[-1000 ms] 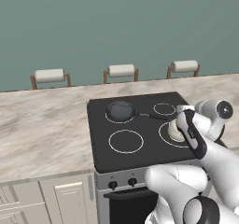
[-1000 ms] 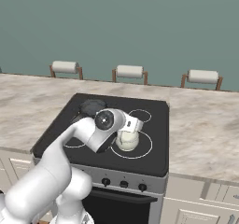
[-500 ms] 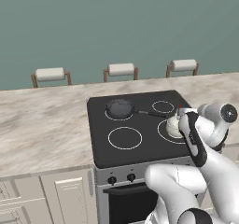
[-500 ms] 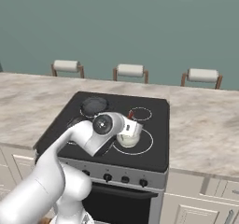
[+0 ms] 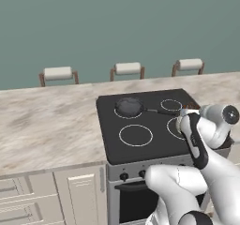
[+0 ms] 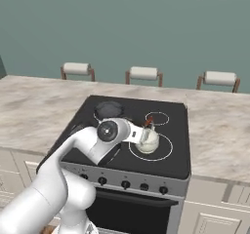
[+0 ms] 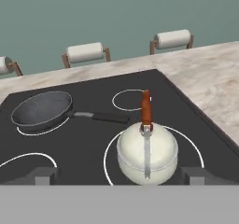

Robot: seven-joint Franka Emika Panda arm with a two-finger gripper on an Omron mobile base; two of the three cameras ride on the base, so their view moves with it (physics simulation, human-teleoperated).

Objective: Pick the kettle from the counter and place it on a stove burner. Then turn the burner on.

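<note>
Teal wall behind, with three chairs with padded white backrests standing behind the marbled stone bench, which runs to either side of a black glass cooktop. Kettle: cream-white and squat, sitting upright inside the large white-outlined stove burner at the cooktop's front right; in the right base view the kettle lies within the same ring. Its thin wire handle arches over the lid, and in the hand view this arch runs from the near side toward the back of the cooktop, the reddish-brown handle piece at the far end, raised above the body and pointing toward a smaller ring behind. The spout cannot be made out. Frying pan: dark and round, resting on the rear left ring, nothing visible in it, its long black handle reaching rightward toward the kettle but stopping short of it. Claw: jaws spread wide, one tip low on each side of the kettle and clear of it, gripping nothing; in the right base view the claw is just beside the kettle's left flank. Control knobs line the stove front below the glass.
</note>
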